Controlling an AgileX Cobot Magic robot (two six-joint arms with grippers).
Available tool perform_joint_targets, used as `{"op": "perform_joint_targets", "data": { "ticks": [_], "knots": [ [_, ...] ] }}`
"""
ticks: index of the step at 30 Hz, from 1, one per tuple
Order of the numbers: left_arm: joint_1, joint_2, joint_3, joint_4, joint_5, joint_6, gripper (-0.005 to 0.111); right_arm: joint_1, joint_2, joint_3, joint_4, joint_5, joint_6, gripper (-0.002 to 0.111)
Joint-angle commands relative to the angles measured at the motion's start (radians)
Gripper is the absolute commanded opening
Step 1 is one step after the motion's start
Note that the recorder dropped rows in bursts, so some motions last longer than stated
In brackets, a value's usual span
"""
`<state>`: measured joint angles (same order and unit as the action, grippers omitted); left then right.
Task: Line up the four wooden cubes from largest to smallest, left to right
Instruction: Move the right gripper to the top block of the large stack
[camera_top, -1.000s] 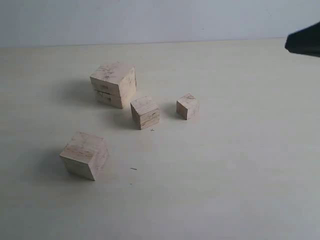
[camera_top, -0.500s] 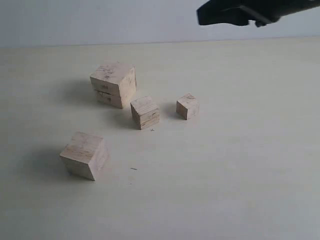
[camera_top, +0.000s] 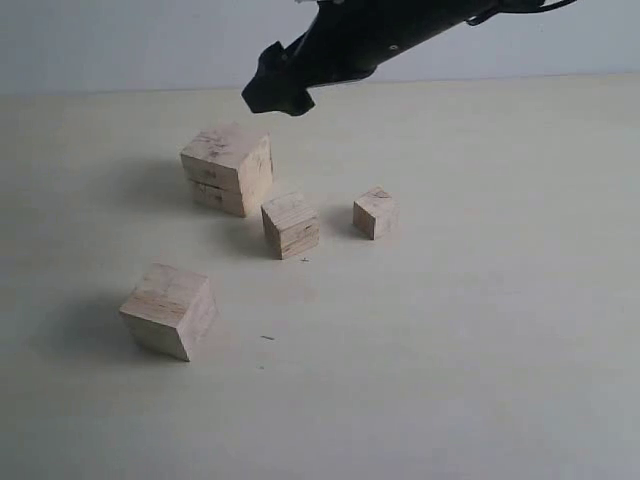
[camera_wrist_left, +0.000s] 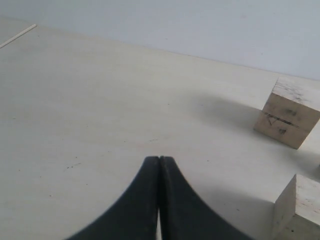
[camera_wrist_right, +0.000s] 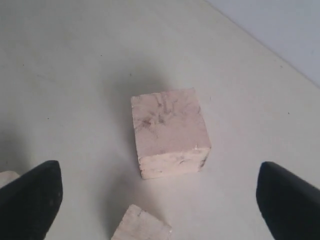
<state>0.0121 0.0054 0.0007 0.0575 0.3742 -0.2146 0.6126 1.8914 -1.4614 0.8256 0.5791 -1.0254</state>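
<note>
right tool (camera_top: 275, 95) hangs spread wide and empty over the largest cube (camera_top: 228, 168) — left tool (camera_wrist_left: 159, 165) pressed closed on nothing, well above the surface (camera_wrist_left: 75, 100)

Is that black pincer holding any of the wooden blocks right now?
No, the right pincer hangs open in the air, clear of the largest cube beneath it.

place: indoor lab-style test bench, I judge | under me: smooth pale cream tabletop (camera_top: 470, 380) | along its far edge: plain pale grey-blue wall (camera_top: 120, 40) | lighting: flat, even, soft shadows
</note>
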Motion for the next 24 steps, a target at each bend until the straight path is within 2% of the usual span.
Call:
{"op": "perform_joint_targets", "data": {
  "ticks": [1, 7, 10, 19, 24],
  "knots": [
    [-0.005, -0.005, -0.001, -0.001, -0.005, -0.004, 0.000, 0.028, 0.079, -0.097, -0.016, -0.018, -0.028, 0.102],
    [-0.005, -0.005, -0.001, -0.001, -0.005, -0.004, 0.000, 0.037, 0.214, -0.205, -0.014, -0.028, -0.035, 0.102],
    [-0.005, -0.005, -0.001, -0.001, -0.005, -0.004, 0.000, 0.069, 0.277, -0.230, -0.014, -0.040, -0.193, 0.102],
    [-0.005, -0.005, -0.001, -0.001, -0.005, -0.004, 0.000, 0.074, 0.359, -0.233, 0.050, -0.216, -0.260, 0.102],
    [-0.005, -0.005, -0.001, -0.001, -0.005, -0.004, 0.000, 0.074, 0.398, -0.262, 0.073, -0.157, -0.284, 0.102]
  ]
}}
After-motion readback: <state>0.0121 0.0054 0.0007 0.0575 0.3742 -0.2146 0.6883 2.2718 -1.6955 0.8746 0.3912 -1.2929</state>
